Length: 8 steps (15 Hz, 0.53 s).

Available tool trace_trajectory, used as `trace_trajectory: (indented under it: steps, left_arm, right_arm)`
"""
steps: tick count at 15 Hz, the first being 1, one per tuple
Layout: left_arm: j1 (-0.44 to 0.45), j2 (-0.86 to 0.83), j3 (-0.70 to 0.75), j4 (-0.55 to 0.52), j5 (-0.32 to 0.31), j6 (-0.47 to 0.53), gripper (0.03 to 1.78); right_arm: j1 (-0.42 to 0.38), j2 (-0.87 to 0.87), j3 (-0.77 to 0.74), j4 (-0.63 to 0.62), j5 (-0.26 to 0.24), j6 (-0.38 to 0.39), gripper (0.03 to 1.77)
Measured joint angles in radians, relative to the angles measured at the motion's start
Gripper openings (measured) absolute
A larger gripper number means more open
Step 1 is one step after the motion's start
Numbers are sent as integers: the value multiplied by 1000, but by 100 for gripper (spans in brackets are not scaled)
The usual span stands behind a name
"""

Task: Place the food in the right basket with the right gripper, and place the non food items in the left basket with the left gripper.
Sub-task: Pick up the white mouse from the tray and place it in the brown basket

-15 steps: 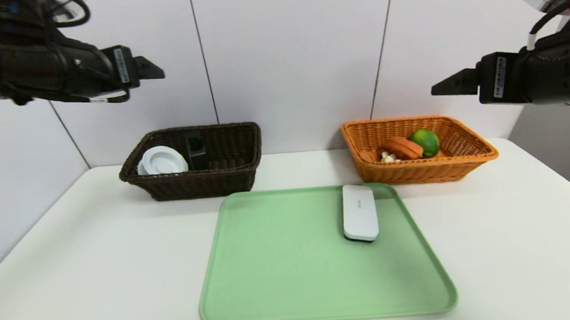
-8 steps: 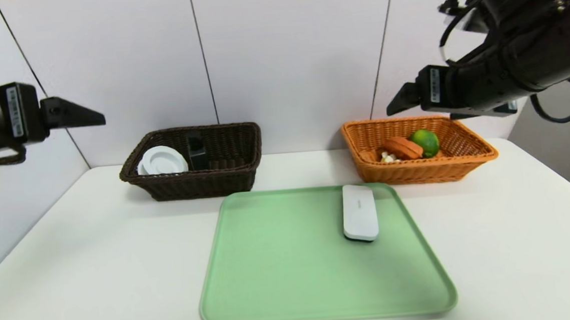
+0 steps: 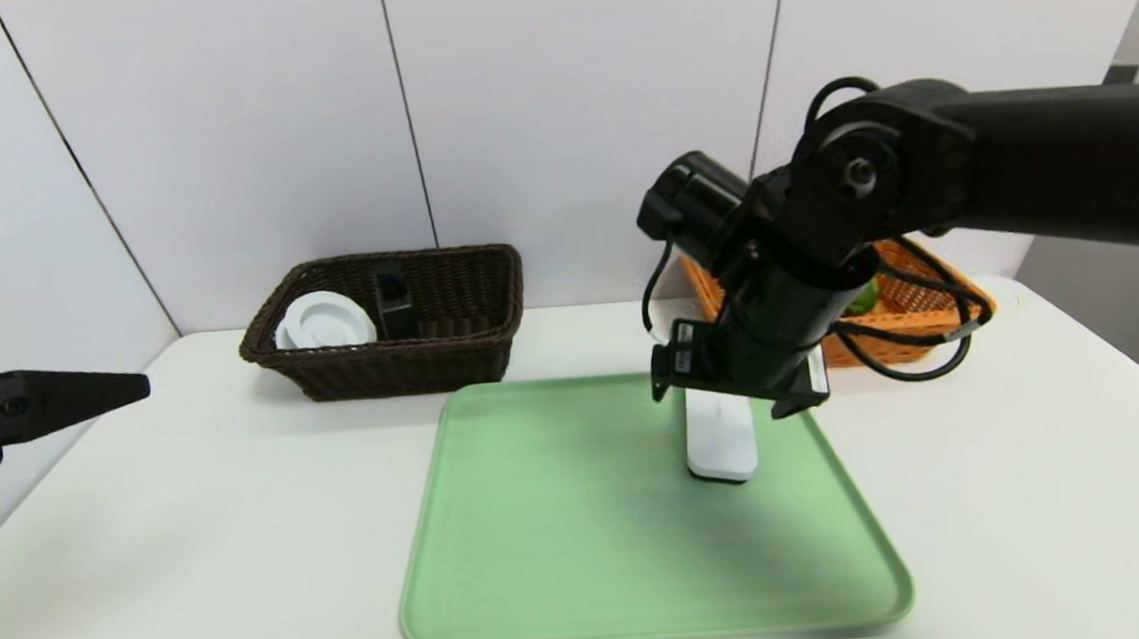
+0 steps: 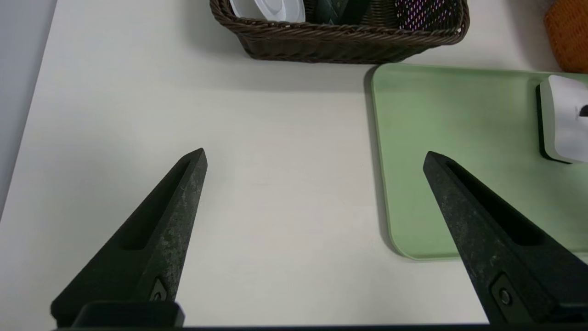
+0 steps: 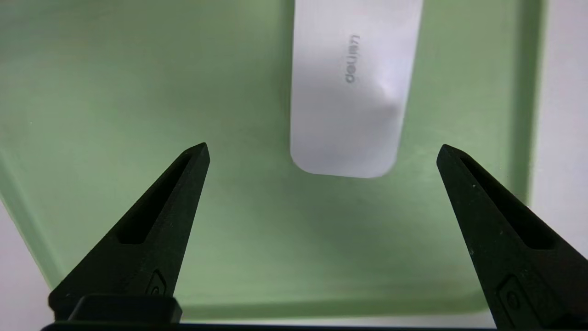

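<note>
Presently the flat white rounded box [image 5: 349, 87] lies lengthwise on the right part of the pale green rectangular plastic tray [image 3: 584, 529], grey lettering on its lid reading "deli", as best the right wrist view allows. The right gripper [image 5: 321, 149] hangs directly above the box's far end, pointing down, fingers spread wide and touching nothing; its black arm [image 3: 1019, 158] reaches in from the right and hides much of the light orange woven wicker basket [image 3: 938, 289], where only a sliver of the green lime-like fruit [image 3: 866, 295] shows. The left gripper [image 4: 314, 156] is held high at the table's left edge, released, fingers wide apart over bare tabletop, well apart from the tray. In the dark brown woven wicker basket [image 3: 392, 362] lean the white round ribbed disc-like container [image 3: 327, 321] and the small dark bottle [image 3: 393, 302]; its label is unreadable. Surface: plain white matte table [image 3: 145, 550], backed by white wall panels [image 3: 574, 99] with thin dark seams.
</note>
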Motion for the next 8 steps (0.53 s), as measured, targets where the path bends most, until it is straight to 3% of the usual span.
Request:
trace_trajectory:
  steps: [5,8]
  left_arm:
    - [0,-26,47,0,-4,-1,169]
    - [0,-28,50,-1,-15,-1,169]
  right_arm:
    - [0,71,1,-117,-13,18,171]
    - [-4,101,2,-118,-70,17,171]
